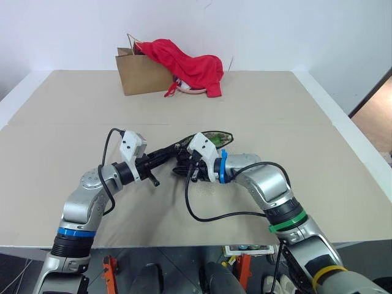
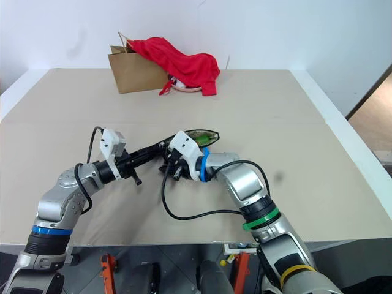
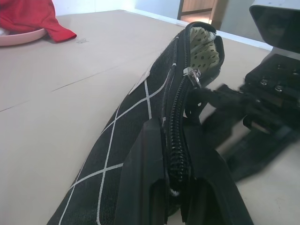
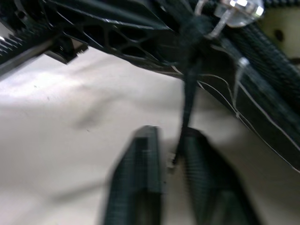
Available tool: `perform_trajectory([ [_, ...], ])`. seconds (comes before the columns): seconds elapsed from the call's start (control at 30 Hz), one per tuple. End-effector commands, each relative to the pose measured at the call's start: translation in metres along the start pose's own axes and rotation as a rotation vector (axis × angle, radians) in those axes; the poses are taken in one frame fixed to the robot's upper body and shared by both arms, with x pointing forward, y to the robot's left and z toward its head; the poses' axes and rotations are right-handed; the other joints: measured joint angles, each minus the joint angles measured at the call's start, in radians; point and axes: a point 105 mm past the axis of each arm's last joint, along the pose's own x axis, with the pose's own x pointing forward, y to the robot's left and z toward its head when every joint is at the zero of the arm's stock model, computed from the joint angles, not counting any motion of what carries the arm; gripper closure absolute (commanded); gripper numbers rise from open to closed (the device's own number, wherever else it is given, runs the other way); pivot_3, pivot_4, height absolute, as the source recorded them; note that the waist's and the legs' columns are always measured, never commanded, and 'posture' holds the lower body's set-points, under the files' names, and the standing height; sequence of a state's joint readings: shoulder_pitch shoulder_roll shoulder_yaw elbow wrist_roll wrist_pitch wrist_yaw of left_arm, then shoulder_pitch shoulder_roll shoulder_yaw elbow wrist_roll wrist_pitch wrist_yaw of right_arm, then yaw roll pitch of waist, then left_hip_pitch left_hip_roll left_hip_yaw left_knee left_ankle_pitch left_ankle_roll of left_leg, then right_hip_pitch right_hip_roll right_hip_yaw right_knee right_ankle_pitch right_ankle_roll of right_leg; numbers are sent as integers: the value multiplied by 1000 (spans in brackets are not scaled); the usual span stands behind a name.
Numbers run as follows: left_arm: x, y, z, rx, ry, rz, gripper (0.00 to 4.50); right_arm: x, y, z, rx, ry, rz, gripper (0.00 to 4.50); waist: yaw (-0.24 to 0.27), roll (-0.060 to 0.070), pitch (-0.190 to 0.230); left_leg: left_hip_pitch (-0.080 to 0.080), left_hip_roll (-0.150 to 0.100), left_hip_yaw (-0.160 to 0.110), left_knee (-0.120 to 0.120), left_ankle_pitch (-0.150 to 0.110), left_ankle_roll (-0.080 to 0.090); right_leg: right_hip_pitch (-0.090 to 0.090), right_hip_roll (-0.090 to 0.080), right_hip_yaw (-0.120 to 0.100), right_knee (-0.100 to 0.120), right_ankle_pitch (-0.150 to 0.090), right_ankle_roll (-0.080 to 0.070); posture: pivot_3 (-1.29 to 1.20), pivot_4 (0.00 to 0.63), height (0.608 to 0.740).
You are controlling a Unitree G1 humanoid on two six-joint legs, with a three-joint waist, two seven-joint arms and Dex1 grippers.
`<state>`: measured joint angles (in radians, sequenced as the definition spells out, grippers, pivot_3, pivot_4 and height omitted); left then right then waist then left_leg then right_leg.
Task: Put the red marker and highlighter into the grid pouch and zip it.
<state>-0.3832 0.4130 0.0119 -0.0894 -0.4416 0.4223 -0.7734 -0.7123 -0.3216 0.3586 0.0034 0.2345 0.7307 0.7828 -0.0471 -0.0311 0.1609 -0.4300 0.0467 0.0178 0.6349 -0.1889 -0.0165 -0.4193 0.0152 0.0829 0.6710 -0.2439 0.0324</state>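
The grid pouch (image 3: 140, 108), black with thin white lines, hangs just above the table's middle, zipper edge up. My left gripper (image 1: 174, 150) is shut on one end of it, clamping the zipper teeth. The far end (image 1: 214, 136) gapes, showing a pale dotted lining. The zipper slider (image 3: 190, 72) sits near that open end. A black pull cord (image 4: 187, 103) runs down from it between the fingers of my right gripper (image 4: 173, 164), which is shut on the cord beside the pouch (image 2: 168, 168). The red marker is hidden, but the green highlighter shows inside the open end.
A brown paper bag (image 1: 138, 73) stands at the table's far side with a red cloth (image 1: 187, 61) draped over it and a pink-rimmed dish (image 1: 190, 90) under the cloth. Bare tan tabletop (image 1: 294, 122) surrounds the arms.
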Motion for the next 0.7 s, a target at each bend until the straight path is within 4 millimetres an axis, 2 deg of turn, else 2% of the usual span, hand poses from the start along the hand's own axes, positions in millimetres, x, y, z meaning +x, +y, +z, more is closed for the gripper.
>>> perform_trajectory([
  [0.03, 0, -4, 9, 34, -26, -20, 4500, -7, 0, 14, -44, -52, -9, 4471, 0, 0, 0, 0, 0, 0, 0, 0, 0, 0, 0, 0, 0, 0, 0, 0, 150, 740],
  [0.23, 2, -4, 7, 34, -25, -20, 4500, -14, -4, 12, -51, -40, -27, 4471, 0, 0, 0, 0, 0, 0, 0, 0, 0, 0, 0, 0, 0, 0, 0, 0, 150, 740],
  [0.27, 2, -4, 7, 36, -25, -19, 4500, -20, -10, 9, -56, -27, -50, 4471, 0, 0, 0, 0, 0, 0, 0, 0, 0, 0, 0, 0, 0, 0, 0, 0, 150, 740],
  [0.37, 0, -2, 6, 42, -23, -8, 4500, -49, -28, 2, -74, 8, -114, 4471, 3, 0, 0, 0, -1, 0, 0, 0, 0, 0, -1, 0, 0, -1, 1, 0, 150, 740],
  [0.5, -4, -1, 5, 44, -22, 5, 4500, -108, -69, -16, -96, 102, -310, 4471, 5, 0, 0, -1, -1, 0, 0, 0, 0, 0, -2, 0, -1, -2, 2, 0, 150, 740],
  [0.7, -4, 0, 4, 46, -23, 7, 4500, -155, -105, -28, -74, 154, -496, 4471, -2, 0, 0, 0, -1, 2, 0, 0, 0, 0, -1, 1, -2, -3, 4, 0, 150, 740],
])
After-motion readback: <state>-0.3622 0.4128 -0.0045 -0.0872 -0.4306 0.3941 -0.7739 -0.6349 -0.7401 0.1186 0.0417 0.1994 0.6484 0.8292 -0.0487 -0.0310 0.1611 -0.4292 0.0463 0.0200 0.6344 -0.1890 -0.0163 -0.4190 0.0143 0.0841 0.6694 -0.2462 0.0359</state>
